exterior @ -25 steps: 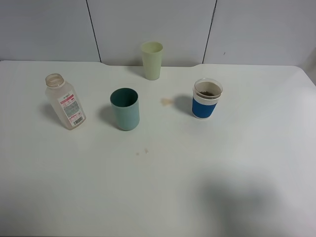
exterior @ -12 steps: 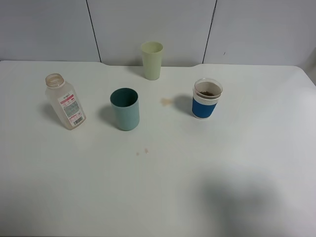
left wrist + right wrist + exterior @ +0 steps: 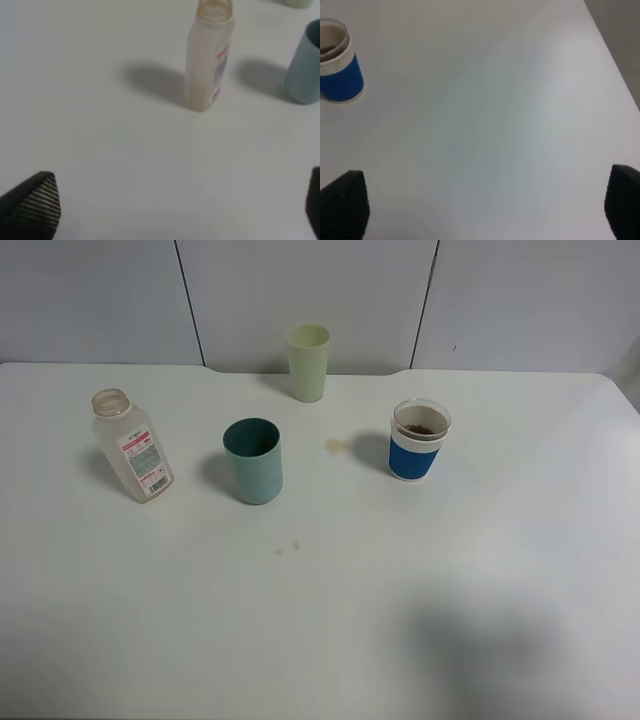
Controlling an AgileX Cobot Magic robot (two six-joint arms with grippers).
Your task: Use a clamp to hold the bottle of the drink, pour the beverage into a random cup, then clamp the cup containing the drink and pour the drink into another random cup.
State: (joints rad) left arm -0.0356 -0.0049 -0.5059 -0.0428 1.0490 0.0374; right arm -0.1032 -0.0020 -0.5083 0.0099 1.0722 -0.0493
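A broad white table [image 3: 330, 620] with a smooth matte top fills the room's foreground, its far edge meeting a pale grey panelled wall [image 3: 310, 290] split by thin dark vertical seams. A soft grey shadow lies across the near right part of the tabletop. At the left stands the small clear squarish plastic bottle [image 3: 131, 446] with a wide open neck and a white label printed in red and pink; it looks empty. Just to its right, apart from it, stands the plain matte teal-green tumbler [image 3: 253, 461], upright, its inside dark. Further back, near the wall, is a taller pale yellow-green cup [image 3: 308, 362]. Right of centre stands the clear plastic cup with a wide blue band [image 3: 418, 440], with a little brown liquid [image 3: 421, 429] at its bottom. Between the teal tumbler and the banded cup a small tan spill mark [image 3: 337, 446] stains the table, and a few tiny brown drops [image 3: 288, 547] lie nearer the front. The left gripper [image 3: 170, 210] hangs above bare table short of the bottle, its dark fingers [image 3: 32, 205] spread wide and holding nothing. The right gripper [image 3: 485, 210] hangs over empty tabletop well away from the banded cup, fingers [image 3: 342, 205] likewise spread.
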